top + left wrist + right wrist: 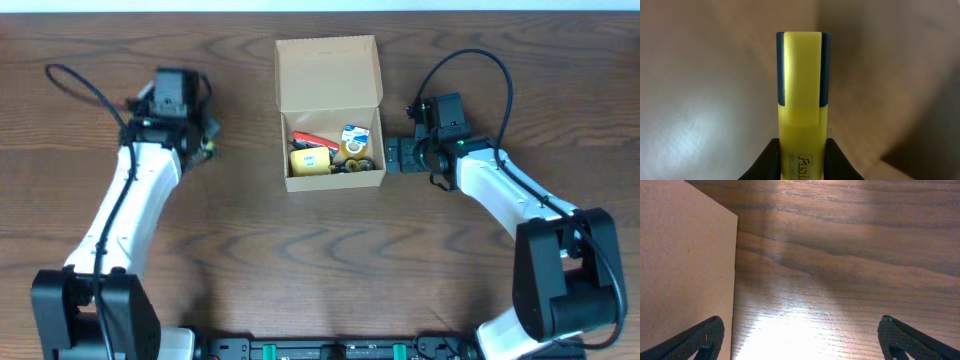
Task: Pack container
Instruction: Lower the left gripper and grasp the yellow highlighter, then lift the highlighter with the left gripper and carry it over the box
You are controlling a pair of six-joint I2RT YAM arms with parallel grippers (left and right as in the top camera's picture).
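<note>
L gripper (801, 161): mine, nearly closed, clamped on a highlighter (801, 95); a dark finger (767, 162) on each side of the barrel, low in the wrist view.
highlighter: yellow body, dark blue cap w/ yellow clip facing the cam; stands straight up out of my grip in the wrist view; black lettering on the barrel between the fingers, cut off by the frame edge, can't read it.
L arm pos: overhead shows it far left of the container (328, 70), well apart from it, over bare table (300, 260); small yellow-green bit peeks out by the gripper head.
R gripper (800, 341): mine too, jaws spread wide, nothing between them, only wood grain w/ a bright glare patch.
R arm pos: overhead puts the gripper just beside the container's right wall, pointing at it; touching or not, can't tell.
R wrist view: tan cardboard wall fills the left side, plain, unmarked.
container: tan cardboard box, upper centre of the table, between the two arms; flap lid open, tipped back on the far side.
contents: yellow item (310, 161) front left, red item (312, 141) behind it, blue-white item (353, 136) to the right, dark rings (358, 164) front right; too small to ID further.
table: dark wood, grain running left-right.
</note>
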